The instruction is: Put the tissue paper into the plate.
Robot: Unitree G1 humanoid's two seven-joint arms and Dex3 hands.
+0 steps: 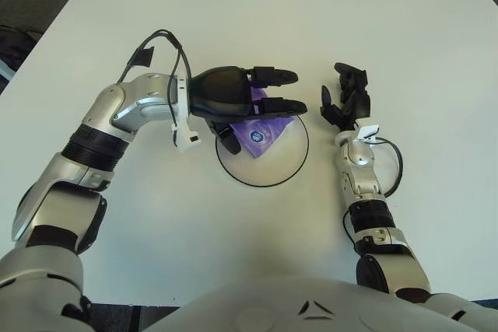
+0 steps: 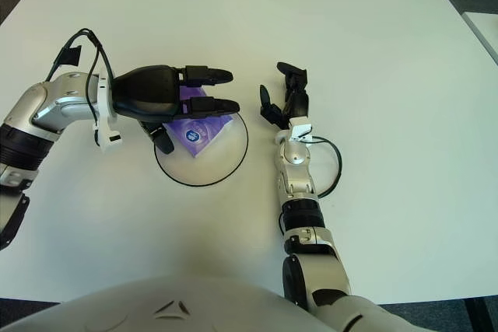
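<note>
Lighting's bright and pretty even, looks like soft overhead light, so the white table (image 1: 233,29) comes out clean with no hot glare spots. Shadows are faint, just a soft dark patch under the left hand (image 1: 253,103) over the plate (image 1: 268,182). Both views are sharp across the frame, with some gloss on the silver arm shells.

Stereo head cams, looking fwd/down, both sharing same table (image 1: 389,29).

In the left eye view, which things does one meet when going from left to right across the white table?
Black left hand open over the purple tissue paper packet → black-rimmed round white plate beneath them → black right hand, holding nothing.
</note>
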